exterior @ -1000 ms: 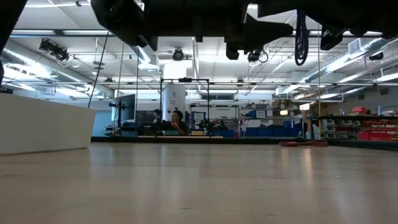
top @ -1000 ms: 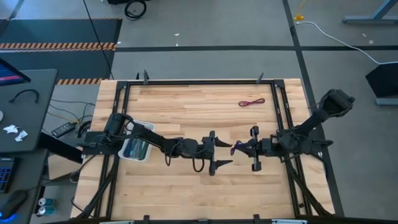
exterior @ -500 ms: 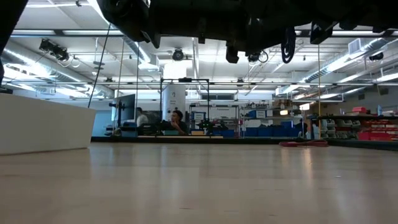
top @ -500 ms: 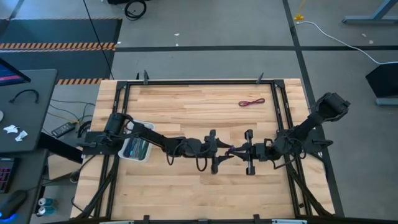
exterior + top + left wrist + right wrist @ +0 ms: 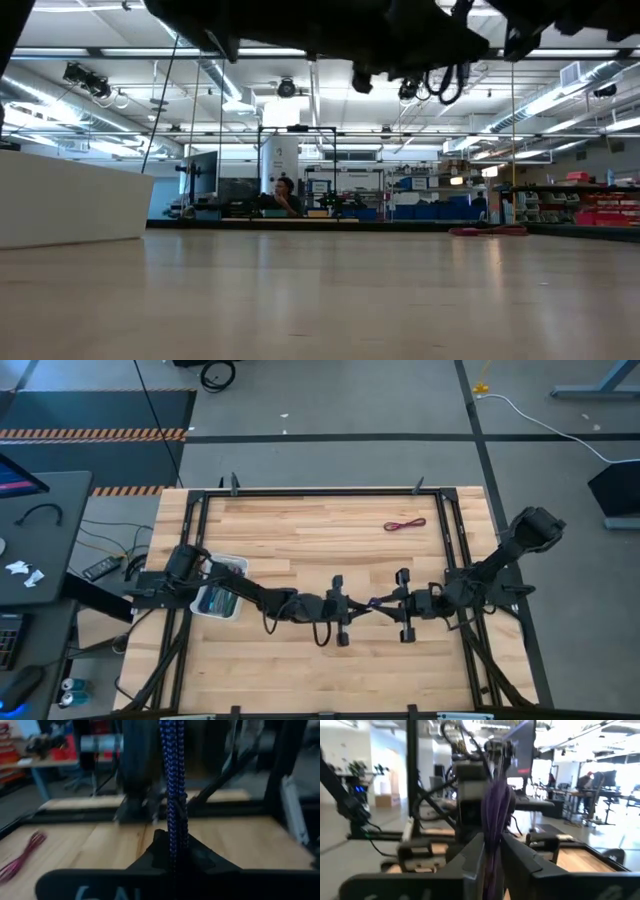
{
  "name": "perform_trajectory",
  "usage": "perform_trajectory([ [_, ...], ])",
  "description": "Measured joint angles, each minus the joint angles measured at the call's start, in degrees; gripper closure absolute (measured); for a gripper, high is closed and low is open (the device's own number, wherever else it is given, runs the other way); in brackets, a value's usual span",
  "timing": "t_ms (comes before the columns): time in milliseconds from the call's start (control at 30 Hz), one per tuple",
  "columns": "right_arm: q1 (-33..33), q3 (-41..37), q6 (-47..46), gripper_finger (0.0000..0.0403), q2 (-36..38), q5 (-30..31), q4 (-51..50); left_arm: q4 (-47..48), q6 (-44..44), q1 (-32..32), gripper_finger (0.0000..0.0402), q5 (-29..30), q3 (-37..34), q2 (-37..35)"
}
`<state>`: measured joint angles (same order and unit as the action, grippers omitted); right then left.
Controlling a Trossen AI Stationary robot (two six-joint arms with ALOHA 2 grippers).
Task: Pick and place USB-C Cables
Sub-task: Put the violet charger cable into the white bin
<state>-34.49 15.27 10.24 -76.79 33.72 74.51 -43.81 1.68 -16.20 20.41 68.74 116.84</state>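
Observation:
A purple USB-C cable (image 5: 375,602) is held in the air above the table's middle, between my two grippers. My left gripper (image 5: 349,608) is shut on its left end and faces my right gripper (image 5: 396,604), which is starting to open at its right end. A maroon USB-C cable (image 5: 404,525) lies flat on the wood at the far right, also in the left wrist view (image 5: 20,857). The white tray (image 5: 238,564) at the left holds several more cables. My left gripper pinches the purple cable bundle (image 5: 175,827) between its two fingers, coming level from the table's left. The cable runs upward from the fingertips, clear of the table. My right gripper has the same bundle (image 5: 493,827) between its two fingers (image 5: 472,857), coming level from the table's right. The strands fill the gap between the fingers. The cable is lifted clear of the table.
A black frame (image 5: 320,492) runs around the wooden table top. A desk with a screen and small items (image 5: 30,530) stands off the left edge. Bare wood lies near the front edge and at the far middle.
My left gripper has stayed almost where it was, at the purple cable, and its wide-open fingers have shut on it. My right gripper has moved a little toward the left with the cable, which stays clear of the table.

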Motion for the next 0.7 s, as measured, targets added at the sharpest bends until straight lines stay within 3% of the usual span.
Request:
perform_trajectory([
  [100, -2.1, 0.0, 0.4, 0.0318, 3.1, 1.8, 0.0, 8.1, -2.3, -1.8, 0.0375, 6.7, 0.0, -2.7],
  [233, -5.3, 0.0, 3.9, 0.03, 6.9, 8.5, -1.9, 24.0, -8.9, -4.6, 0.0374, 19.0, 0.0, -8.6],
  [367, -7.7, 0.0, 4.9, 0.0297, 8.5, 13.8, -6.0, 49.8, -26.9, -5.9, 0.0377, 27.0, 0.0, -16.9],
  [533, -8.9, 0.0, 1.9, 0.0298, 8.4, 14.6, -12.5, 85.2, -60.3, -4.0, 0.0377, 24.7, 0.0, -26.5],
  [700, -8.9, 0.0, -1.5, 0.0298, 8.4, 14.6, -15.6, 114.4, -81.5, -1.2, 0.0377, 10.0, 0.0, -31.3],
])
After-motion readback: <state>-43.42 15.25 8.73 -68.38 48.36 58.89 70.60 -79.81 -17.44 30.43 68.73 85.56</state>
